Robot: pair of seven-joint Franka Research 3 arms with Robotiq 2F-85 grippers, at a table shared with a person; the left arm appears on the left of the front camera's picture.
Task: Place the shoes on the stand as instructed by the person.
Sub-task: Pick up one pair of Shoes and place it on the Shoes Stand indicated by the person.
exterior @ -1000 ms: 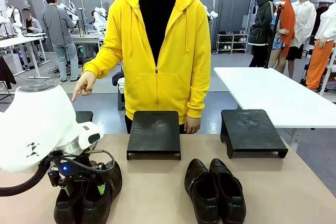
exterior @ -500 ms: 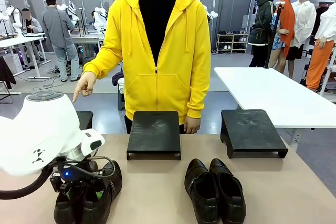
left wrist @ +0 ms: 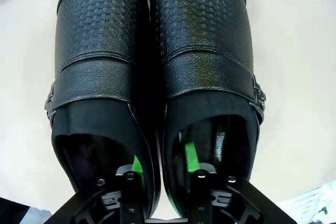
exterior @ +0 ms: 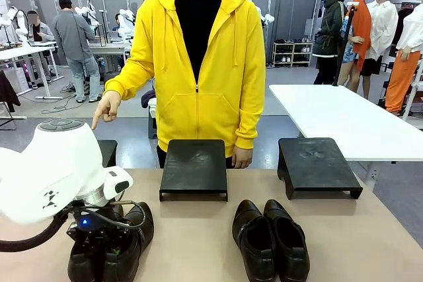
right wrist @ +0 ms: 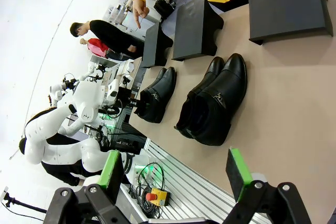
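Left white arm has dropped lower than a second ago, and the left gripper (exterior: pixel 99 241) has gone from wide to clamped. One green pad (left wrist: pixel 190 157) sits inside each shoe of the near-left pair of glossy black textured leather dress shoes (left wrist: pixel 199 51), pinching the two touching inner walls together. Pair flat on the beige tabletop (exterior: pixel 198 242), toes away from the robot, near the left front edge. A black cable loop (exterior: pixel 125 208) hangs over the right shoe.

Right gripper (right wrist: pixel 173 167) is over the robot-side table edge, jaws wide apart, nothing between them.

Second pair of smooth black leather dress shoes (exterior: pixel 271 239) is at near-centre right, side by side, touching, well apart from the left pair, untouched.

Past them is a row of three low matte black rectangular stands. Middle stand (exterior: pixel 193 166) and right stand (exterior: pixel 317 163) are both bare. Left stand (exterior: pixel 106 150) is mostly blocked by the white arm housing (exterior: pixel 53 166).

Person in bright yellow zip hoodie (exterior: pixel 198 64) stands at the far edge behind the middle stand. One hand (exterior: pixel 104 107) points an index finger down towards the left stand, the other hand (exterior: pixel 242 158) hangs by the middle stand's far corner.

A white table (exterior: pixel 344 120) is behind at the right.
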